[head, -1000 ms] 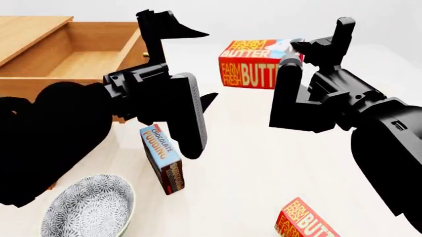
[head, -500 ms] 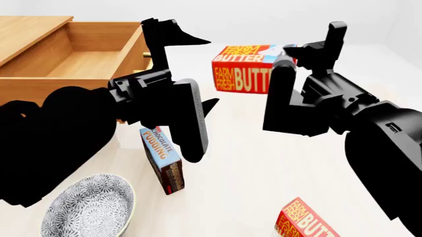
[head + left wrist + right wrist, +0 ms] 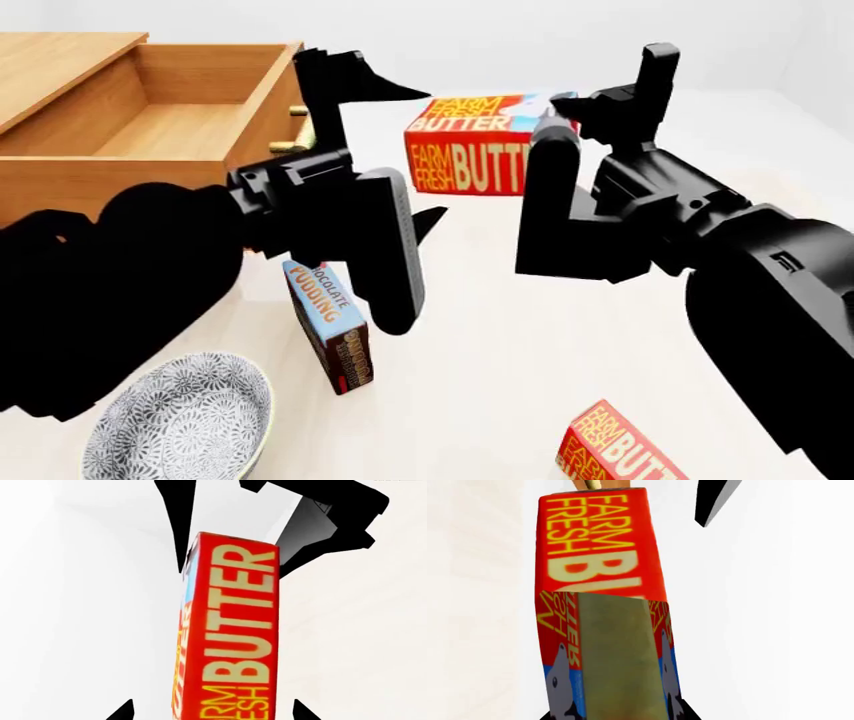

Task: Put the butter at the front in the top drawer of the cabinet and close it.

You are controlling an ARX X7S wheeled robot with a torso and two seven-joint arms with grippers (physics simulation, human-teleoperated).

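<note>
The right gripper (image 3: 577,108) is clamped on the end of the butter (image 3: 467,145), held above the table. The left gripper (image 3: 350,82) stands spread and holds nothing just beside the box's other end. Beyond it, the top drawer (image 3: 160,125) of the cabinet (image 3: 54,60) stands pulled out.

White table (image 3: 534,330): cabinet (image 3: 80,170), pudding box (image 3: 330,325), bowl (image 3: 180,420).

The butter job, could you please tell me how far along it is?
Done: the top drawer of the cabinet stands open and empty. In hand: the right tool grips the butter in the air near the drawer. Left: set it inside and shut the drawer. The left tool is free.
</note>
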